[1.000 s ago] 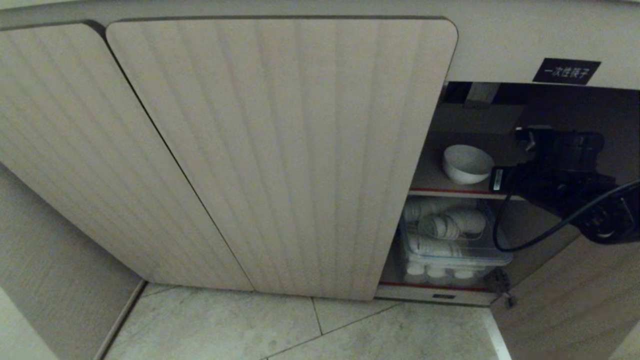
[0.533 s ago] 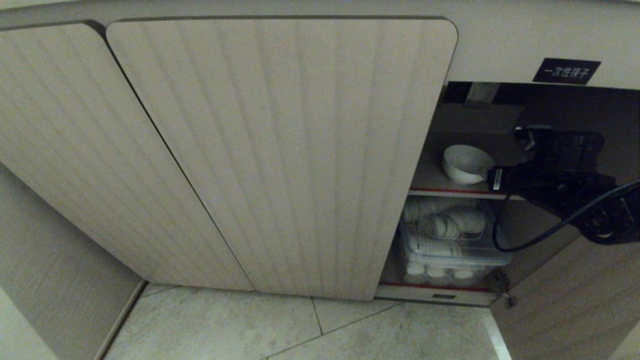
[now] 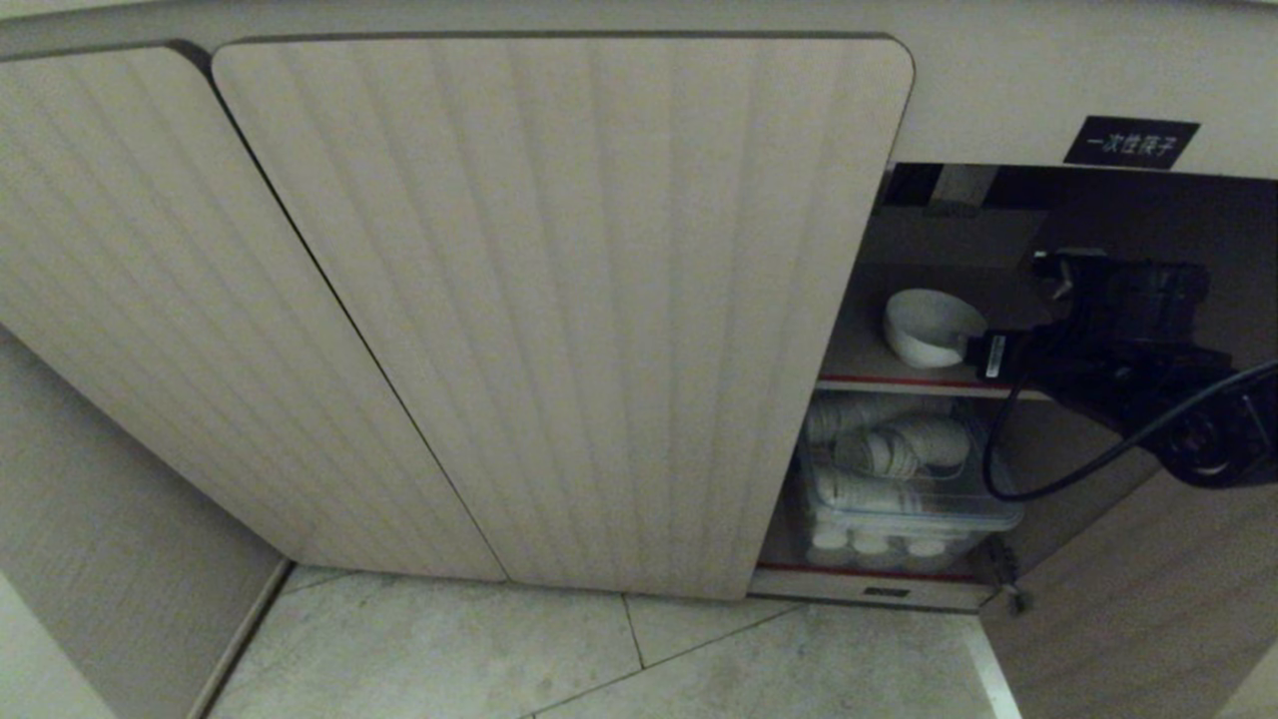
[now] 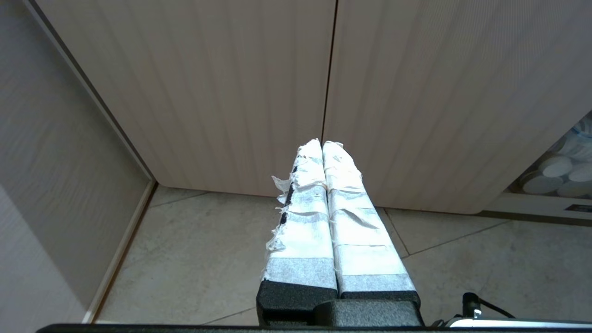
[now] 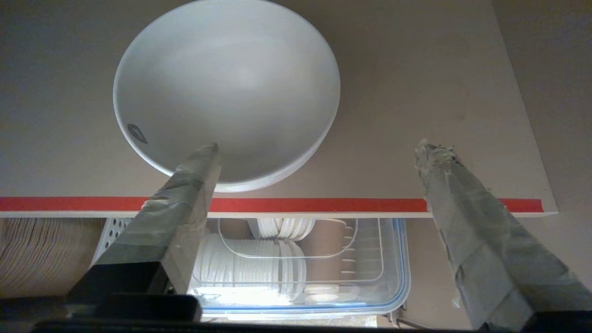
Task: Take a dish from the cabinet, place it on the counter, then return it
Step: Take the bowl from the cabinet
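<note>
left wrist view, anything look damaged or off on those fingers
Yes. The white tape wrapped round the left gripper's fingers is frayed, with torn scraps curling off one outer edge. The fingers themselves are pressed shut.

Dish (image 3: 934, 327) on cabinet (image 3: 559, 300) shelf (red-edged).

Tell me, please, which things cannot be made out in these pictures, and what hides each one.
- The counter: in no view; the head view ends above the cabinet doors.
- Right gripper: in the head view the dark arm hides its jaws.
- White bowl: one finger covers part of its rim in the right wrist view.
- Ribbed cups: number unclear behind the clear plastic box.
- Lower black label: characters too small.
- Left gripper: outside the head view.
</note>
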Controlling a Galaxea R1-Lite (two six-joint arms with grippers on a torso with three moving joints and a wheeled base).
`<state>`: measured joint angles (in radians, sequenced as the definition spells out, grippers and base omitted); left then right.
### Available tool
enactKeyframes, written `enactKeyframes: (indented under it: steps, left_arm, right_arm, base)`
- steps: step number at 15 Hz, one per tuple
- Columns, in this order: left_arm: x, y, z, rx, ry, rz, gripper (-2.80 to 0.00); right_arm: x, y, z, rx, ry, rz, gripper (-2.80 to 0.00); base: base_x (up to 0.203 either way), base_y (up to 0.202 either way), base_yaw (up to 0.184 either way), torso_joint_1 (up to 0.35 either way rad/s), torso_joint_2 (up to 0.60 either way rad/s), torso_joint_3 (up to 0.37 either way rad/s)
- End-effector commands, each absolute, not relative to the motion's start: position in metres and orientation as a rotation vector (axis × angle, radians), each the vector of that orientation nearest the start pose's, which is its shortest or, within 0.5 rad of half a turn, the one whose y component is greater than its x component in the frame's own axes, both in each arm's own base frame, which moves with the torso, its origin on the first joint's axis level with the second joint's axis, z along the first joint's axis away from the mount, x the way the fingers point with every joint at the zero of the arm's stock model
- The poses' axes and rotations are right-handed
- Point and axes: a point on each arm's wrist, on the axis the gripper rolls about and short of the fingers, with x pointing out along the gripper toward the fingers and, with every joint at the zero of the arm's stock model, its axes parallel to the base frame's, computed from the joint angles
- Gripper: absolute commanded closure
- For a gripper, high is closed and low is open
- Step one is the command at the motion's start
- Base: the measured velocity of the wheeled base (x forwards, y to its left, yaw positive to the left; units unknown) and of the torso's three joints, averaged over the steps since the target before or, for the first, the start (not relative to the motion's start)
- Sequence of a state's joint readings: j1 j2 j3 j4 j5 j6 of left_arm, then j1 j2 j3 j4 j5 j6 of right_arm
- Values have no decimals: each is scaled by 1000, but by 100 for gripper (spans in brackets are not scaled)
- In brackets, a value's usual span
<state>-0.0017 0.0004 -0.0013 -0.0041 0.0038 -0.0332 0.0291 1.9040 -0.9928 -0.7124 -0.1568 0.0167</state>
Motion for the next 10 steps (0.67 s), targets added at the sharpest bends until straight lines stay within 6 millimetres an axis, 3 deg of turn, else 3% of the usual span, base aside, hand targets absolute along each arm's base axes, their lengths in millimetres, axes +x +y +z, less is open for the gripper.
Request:
enactKeyframes:
  steps: [1, 10]
  left_arm:
    - [-23, 0, 76, -34, -6, 3, 0]
    - [-23, 0, 76, -34, -6, 3, 0]
  right_arm:
    - [365, 8, 173, -1, 188, -129, -280]
    - [378, 8, 178, 12, 150, -129, -280]
  base:
    - [0, 0, 0, 0, 0, 0]
    - [0, 0, 0, 0, 0, 0]
